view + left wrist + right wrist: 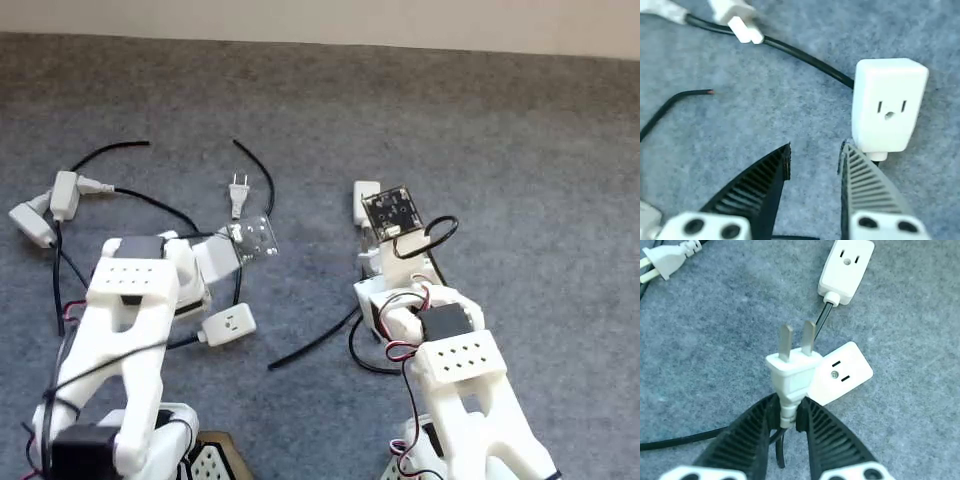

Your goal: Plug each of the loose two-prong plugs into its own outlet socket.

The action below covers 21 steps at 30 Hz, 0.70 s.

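Note:
My right gripper [788, 402] is shut on the body of a white two-prong plug [792, 371], whose prongs point away from the wrist. Just past the plug a white outlet socket [841, 373] lies face up on the carpet, and a second socket [845, 266] on a black cable lies farther off. My left gripper [815, 160] is open above bare carpet, with nothing between its fingers. A white socket [888, 110] lies right by one fingertip. In the high view the left gripper [245, 238] sits below a loose plug [238, 194], and a socket [228, 323] lies beside that arm.
More white plugs and sockets [52, 208] on black cables lie at the far left. A loose black cable [310, 345] runs between the two arms. Another plug [664, 261] lies off to one side. Grey carpet [520, 130] stretches open at the back and right.

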Each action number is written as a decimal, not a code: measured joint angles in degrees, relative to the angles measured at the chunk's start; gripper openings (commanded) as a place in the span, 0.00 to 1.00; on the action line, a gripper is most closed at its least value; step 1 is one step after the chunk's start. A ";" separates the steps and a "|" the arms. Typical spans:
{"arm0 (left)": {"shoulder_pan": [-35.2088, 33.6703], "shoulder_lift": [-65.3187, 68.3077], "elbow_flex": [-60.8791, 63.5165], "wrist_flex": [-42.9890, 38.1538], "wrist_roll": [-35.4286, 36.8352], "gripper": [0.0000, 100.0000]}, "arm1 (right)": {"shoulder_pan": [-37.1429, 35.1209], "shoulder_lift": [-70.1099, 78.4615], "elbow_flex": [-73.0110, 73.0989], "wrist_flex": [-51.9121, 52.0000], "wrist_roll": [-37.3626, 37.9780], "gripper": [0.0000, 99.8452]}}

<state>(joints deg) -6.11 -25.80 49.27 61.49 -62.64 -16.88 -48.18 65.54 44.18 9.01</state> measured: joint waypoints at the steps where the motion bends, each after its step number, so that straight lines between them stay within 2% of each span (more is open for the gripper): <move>1: -0.09 -1.14 0.00 0.09 0.18 0.18 | 0.00 0.00 0.00 0.00 0.00 0.01; 8: 1.85 -2.64 2.02 3.34 0.35 0.18 | 0.00 0.00 0.00 0.00 0.00 0.01; 15: 7.65 -2.90 6.15 3.16 5.54 0.18 | 0.00 0.00 0.00 0.00 0.00 0.01; 21: 8.97 -2.81 15.47 -7.65 8.70 0.18 | 0.00 0.00 0.00 0.00 0.00 0.01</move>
<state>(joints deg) 2.86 -28.62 64.75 53.85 -53.93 -16.88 -48.18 65.54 44.18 9.01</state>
